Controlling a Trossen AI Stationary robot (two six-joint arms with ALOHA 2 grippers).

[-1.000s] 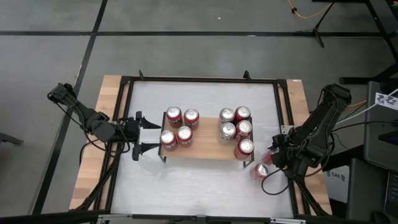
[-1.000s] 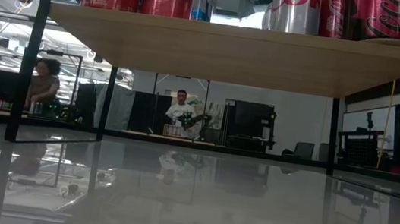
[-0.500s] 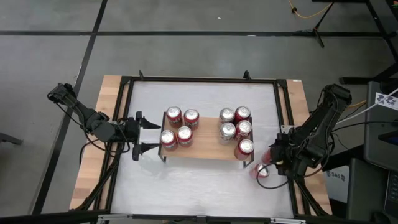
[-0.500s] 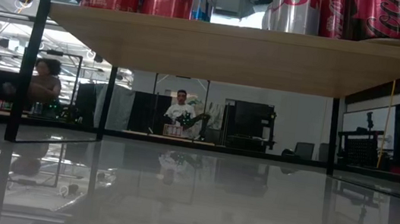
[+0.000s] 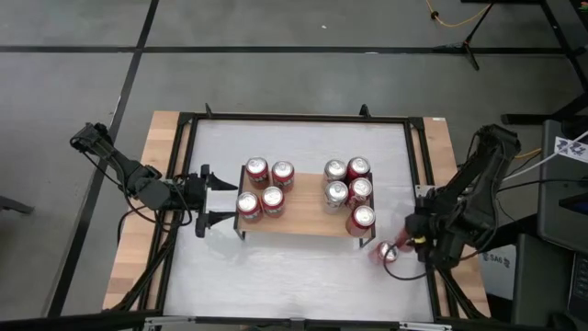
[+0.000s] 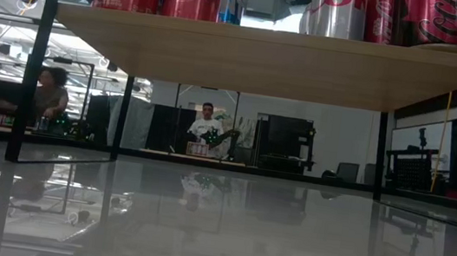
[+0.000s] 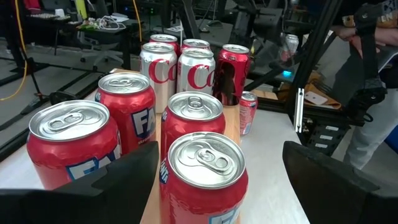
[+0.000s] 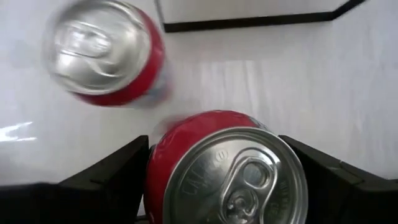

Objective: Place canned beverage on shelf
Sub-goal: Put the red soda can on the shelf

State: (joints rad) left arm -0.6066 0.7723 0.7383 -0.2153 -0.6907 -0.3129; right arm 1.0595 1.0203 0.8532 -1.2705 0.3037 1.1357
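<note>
The shelf [image 5: 299,223], a light plank on thin black legs, stands mid-table and bears several cans in two groups [image 5: 260,187] [image 5: 347,188]. The low view shows its underside [image 6: 271,63]. My right gripper [image 5: 407,241] is off the shelf's right end, shut on a red canned beverage [image 8: 217,168]. A second red can [image 5: 387,253] stands on the table just beside it [image 8: 102,53]. My left gripper [image 5: 204,199] waits open at the shelf's left end, its fingers [image 7: 134,180] either side of the nearest cans without touching them. My right gripper pinches the red can between its two fingers [image 8: 112,168] on opposite sides of the wall [image 8: 155,155], just below the top rim. The fingers come steeply from above. The can sits upright with its lid facing the wrist; its bottom is hidden by the can itself.
The table's black frame [image 5: 421,165] runs close behind my right arm. White tabletop lies free in front of the shelf [image 5: 285,276]. Free plank shows between the two can groups [image 5: 303,198]. People sit in the room beyond [image 6: 205,125].
My right gripper has risen a little and rolled about its wrist, carrying the red can with it. The second can has stayed on the table.
</note>
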